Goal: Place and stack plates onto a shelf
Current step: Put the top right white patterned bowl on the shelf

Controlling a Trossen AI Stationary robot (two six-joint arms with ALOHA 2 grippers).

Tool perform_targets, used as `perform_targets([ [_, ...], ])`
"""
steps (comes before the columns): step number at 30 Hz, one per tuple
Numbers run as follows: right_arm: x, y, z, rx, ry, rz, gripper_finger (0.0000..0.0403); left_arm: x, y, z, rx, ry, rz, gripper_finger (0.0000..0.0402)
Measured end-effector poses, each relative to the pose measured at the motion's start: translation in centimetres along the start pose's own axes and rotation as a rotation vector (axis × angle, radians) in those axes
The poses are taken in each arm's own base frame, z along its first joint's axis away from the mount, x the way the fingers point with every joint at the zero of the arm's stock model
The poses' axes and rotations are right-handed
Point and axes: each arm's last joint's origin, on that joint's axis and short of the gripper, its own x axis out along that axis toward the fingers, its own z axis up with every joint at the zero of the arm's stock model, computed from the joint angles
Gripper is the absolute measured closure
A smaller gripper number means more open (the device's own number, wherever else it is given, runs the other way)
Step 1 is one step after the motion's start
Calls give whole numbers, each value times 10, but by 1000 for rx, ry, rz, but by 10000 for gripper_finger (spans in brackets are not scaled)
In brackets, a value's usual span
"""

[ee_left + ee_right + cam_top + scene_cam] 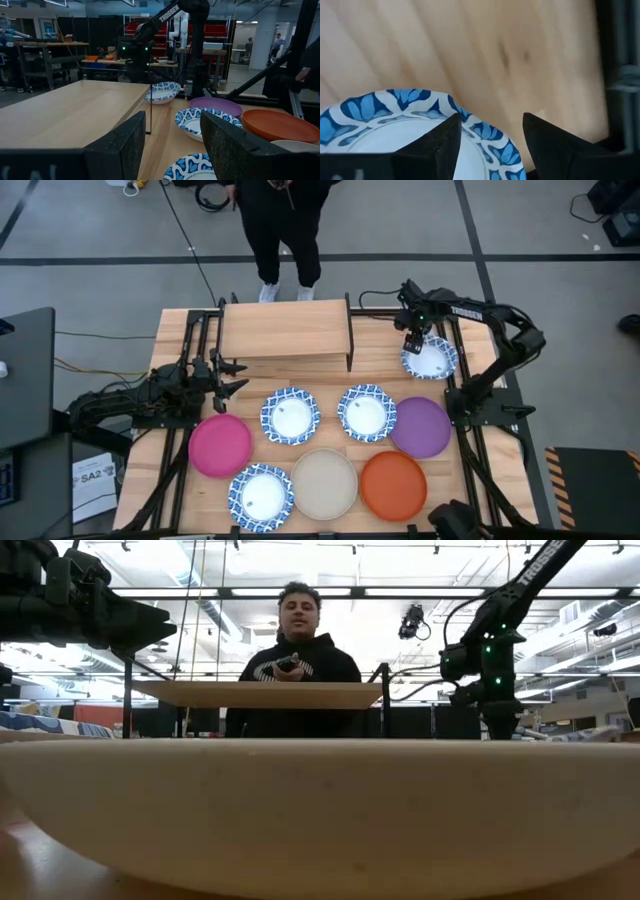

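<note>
A white plate with a blue patterned rim (432, 360) lies flat on the table at the far right, just right of the shelf (285, 330). My right gripper (413, 340) points down over the plate's far left rim and is open. In the right wrist view one finger stands over the plate's inside and the other outside its rim (485, 132). My left gripper (232, 377) waits open at the shelf's left near corner. The shelf's wood top is bare. Several more plates lie flat on the table in front of the shelf. My right gripper comes at the blue-rimmed plate's rim (470, 120) from above, with one finger on each side of it. I cannot tell whether either finger touches the plate. The plate lies flat on the table.
In front of the shelf lie a pink plate (220, 444), two blue-rimmed plates (289, 416) (366, 412) and a purple plate (421, 427). Nearer still lie a blue-rimmed (261, 496), a beige (324, 483) and an orange plate (393, 485). A person (285, 230) stands beyond the far edge.
</note>
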Motion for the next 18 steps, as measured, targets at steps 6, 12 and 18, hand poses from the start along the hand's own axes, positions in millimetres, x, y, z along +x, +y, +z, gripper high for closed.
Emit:
perform_targets([
  [6, 4, 0, -2, -19, 55, -16, 193, 0, 0, 0, 0, 0, 0, 205],
  [12, -3, 0, -3, -19, 40, -30, 195, 0, 0, 0, 0, 0, 0, 205],
  [18, -4, 3, -7, -74, 77, 3, 195, 0, 0, 0, 0, 0, 0, 205],
])
